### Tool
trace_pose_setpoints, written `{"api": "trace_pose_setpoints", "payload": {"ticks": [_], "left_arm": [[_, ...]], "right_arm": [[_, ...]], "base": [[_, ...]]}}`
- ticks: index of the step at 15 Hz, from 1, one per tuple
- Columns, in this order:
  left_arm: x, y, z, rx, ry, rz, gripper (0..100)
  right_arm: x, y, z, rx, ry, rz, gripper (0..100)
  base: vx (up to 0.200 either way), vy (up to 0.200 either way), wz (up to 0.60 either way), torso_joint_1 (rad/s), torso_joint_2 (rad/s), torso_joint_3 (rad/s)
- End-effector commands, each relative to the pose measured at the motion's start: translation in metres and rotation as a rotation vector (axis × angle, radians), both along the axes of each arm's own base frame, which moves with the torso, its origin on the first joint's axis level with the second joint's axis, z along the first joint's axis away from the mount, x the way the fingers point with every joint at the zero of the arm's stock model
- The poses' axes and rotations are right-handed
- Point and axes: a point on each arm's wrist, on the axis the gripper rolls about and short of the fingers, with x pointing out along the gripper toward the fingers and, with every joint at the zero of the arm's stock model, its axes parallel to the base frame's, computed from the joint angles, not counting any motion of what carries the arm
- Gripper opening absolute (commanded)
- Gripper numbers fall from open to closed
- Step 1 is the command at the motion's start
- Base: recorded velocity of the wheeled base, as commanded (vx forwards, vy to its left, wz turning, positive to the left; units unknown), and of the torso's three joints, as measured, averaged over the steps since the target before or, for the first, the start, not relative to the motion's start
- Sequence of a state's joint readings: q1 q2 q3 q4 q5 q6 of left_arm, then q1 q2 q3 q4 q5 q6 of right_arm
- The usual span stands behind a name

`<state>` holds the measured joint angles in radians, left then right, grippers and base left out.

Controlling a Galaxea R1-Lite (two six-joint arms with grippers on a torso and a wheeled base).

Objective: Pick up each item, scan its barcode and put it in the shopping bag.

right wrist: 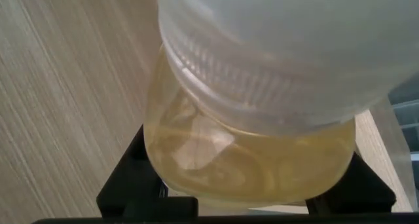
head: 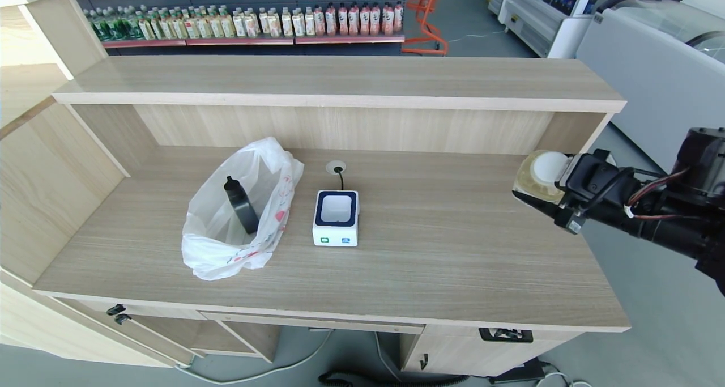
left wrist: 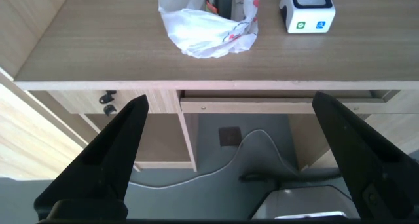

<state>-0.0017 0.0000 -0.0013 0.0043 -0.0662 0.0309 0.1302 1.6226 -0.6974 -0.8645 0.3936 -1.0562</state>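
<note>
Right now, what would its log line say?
right claw: shut on yellowish white-capped jar | left claw: open | white plastic bag: holds black bottle

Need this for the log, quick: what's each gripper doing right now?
Left gripper: open, holding nothing.
Right gripper: closed on a jar of yellowish liquid.

White shopping bag (head: 209,256), red print; black bottle (head: 242,205); white scanner (head: 336,235), navy frame; yellowish jar (head: 531,187), white lid (head: 550,167).
</note>
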Motion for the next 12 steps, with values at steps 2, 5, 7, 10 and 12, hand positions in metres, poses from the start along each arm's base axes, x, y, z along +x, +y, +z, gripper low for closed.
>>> {"api": "trace_pose_setpoints", "payload": {"ticks": [2,5,7,10,12], "left_arm": [[0.000,0.000,0.000,0.000,0.002,0.000,100],[0.000,0.000,0.000,0.000,0.002,0.000,100],[0.000,0.000,0.000,0.000,0.002,0.000,100],[0.000,0.000,0.000,0.000,0.000,0.000,100],[0.000,0.000,0.000,0.001,0.000,-0.001,100]], "right_arm": [[-0.014,-0.003,0.012,0.008,-0.037,-0.002,0],[-0.027,-0.003,0.013,0.013,-0.041,0.002,0],[-0.038,-0.004,0.008,0.028,-0.018,0.010,0],[-0.050,-0.003,0.010,0.080,0.002,0.038,0],[-0.052,-0.003,0.013,0.094,-0.003,0.042,0]], "base": [[0.000,0.100,0.00,0.004,0.00,-0.001],[0.000,0.200,0.00,-0.001,0.00,0.004],[0.000,0.200,0.00,0.005,0.01,0.002],[0.000,0.200,0.00,-0.002,0.00,0.002],[0.000,0.200,0.00,0.000,0.00,0.000]]}}
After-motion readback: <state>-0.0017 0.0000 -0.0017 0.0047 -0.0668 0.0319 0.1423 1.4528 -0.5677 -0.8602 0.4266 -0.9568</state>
